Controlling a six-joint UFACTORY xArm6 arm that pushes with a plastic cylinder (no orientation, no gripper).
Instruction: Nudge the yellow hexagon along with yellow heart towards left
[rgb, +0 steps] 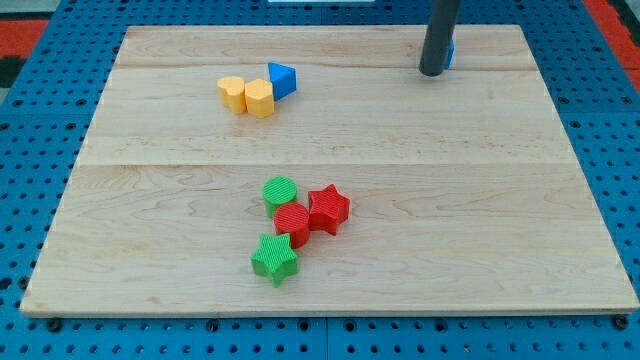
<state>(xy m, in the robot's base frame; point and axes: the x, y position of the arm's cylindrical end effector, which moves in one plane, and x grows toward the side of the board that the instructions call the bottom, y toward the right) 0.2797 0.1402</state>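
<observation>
The yellow hexagon (260, 98) sits near the view's top left of the wooden board (150, 200), touching the yellow heart (231, 93) on its left. A blue triangle (283, 79) touches the hexagon's upper right side. My tip (432, 72) rests on the board near the view's top right, far to the right of the yellow blocks. A blue block (450, 52) is mostly hidden behind the rod.
A cluster lies below the board's middle: a green circle (280, 191), a red circle, a red star (328, 208) and a green star (275, 259). Blue pegboard (30, 150) surrounds the board.
</observation>
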